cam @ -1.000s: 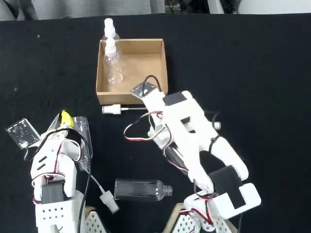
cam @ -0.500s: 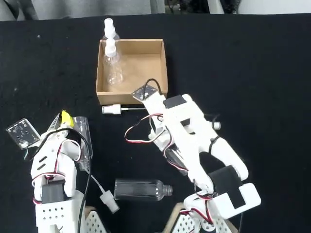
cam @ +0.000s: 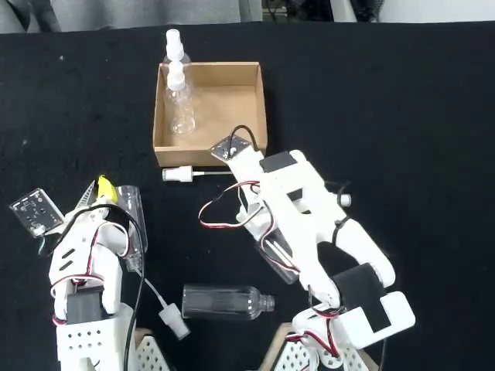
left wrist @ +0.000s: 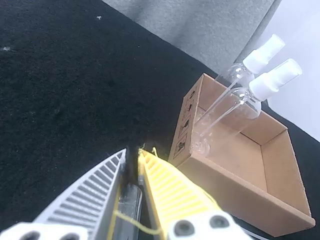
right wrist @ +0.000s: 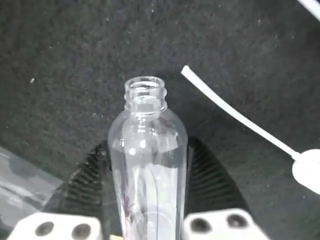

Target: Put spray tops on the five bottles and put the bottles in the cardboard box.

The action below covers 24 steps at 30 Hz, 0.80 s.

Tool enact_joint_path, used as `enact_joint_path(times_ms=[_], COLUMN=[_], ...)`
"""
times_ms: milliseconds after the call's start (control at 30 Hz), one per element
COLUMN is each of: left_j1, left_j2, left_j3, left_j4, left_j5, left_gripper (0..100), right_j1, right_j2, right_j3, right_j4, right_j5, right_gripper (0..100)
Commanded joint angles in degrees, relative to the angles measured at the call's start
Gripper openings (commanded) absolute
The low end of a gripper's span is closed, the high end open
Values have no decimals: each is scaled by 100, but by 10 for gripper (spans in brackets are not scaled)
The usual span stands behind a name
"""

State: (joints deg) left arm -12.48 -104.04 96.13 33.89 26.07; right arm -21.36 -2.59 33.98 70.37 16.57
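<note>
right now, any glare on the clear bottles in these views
right wrist view: small white glints on the neck and shoulder of the uncapped bottle; left wrist view: soft sheen on the capped bottles at the cardboard box; high view: faint streaks on the lying bottle

Matte black, faintly speckled: flat cloth worktop [cam: 402,116]. Plain brown: square cardboard box [cam: 210,153]. Clear body, white spray top: capped plastic bottle [cam: 181,108]. Ribbed fingers of left pincer [left wrist: 132,152]: one grey, one yellow. Ribbed black: right pincer [right wrist: 147,145], around colourless uncapped plastic bottle [right wrist: 148,170].

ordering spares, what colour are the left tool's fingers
Left tool: one yellow, one grey; clearest in the left wrist view.
</note>
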Motion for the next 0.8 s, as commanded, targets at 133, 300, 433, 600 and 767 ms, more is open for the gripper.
enact_joint_path(times_ms=[133,300,433,600,767], left_j1=[-75,-75,-75,-75,-75], left_j2=[-26,-26,-26,-26,-26], left_j3=[127,127,127,127,127], left_j4=[-114,-114,-114,-114,-114], left_j5=[-53,-53,-53,-53,-53], left_gripper=[30,30,30,30,30], right_j1=[114,123,123,527,1310], right_j2=[-927,-1675,-2097,-2554,-3046], right_j3=[-75,-75,-92,-163,-163], right_j4=[246,440,440,615,598], right_j5=[0,0,202,440,527], right_gripper=[11,11,11,11,11])
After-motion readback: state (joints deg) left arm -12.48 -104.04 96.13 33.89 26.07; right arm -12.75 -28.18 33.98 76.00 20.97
